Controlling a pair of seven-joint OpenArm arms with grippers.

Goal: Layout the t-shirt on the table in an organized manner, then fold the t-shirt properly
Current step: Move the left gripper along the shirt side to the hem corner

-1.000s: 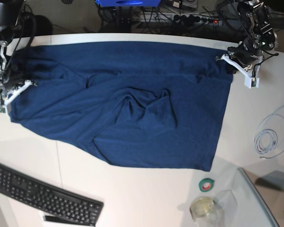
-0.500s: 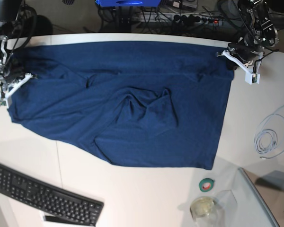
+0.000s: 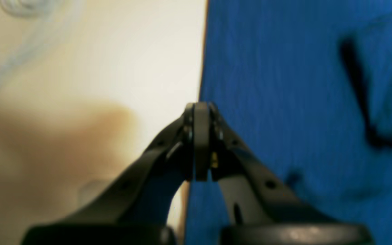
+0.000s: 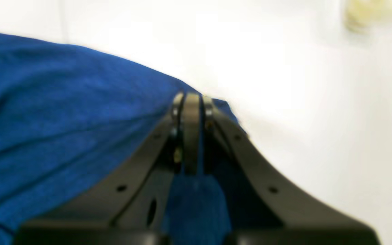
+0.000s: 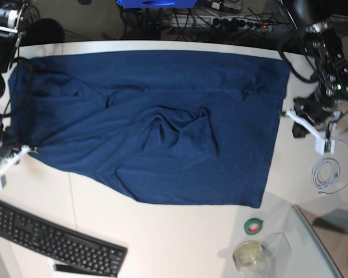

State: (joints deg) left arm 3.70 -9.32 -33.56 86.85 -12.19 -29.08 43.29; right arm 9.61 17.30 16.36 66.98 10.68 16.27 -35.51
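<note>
While the t-shirt (image 5: pixel 156 121) lies rumpled on the table (image 5: pixel 180 243), right jaws shut and empty above its edge, left jaws together beside its edge.

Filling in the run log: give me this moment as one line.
stage: layout | left gripper: shut at t-shirt edge | right gripper: shut, empty above t-shirt | shirt: wrinkled mid-table

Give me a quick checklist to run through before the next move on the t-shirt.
1. Right tool shut on the t-shirt: not ok, no cloth shows between its jaws.
2. Left tool holding cloth: no; shut at the shirt's edge.
3. Shirt flat: not ok, creases bunch in the middle.
4. Shirt fully on the table: ok.
5. Keyboard and tape roll apart from the cloth: ok.
</note>
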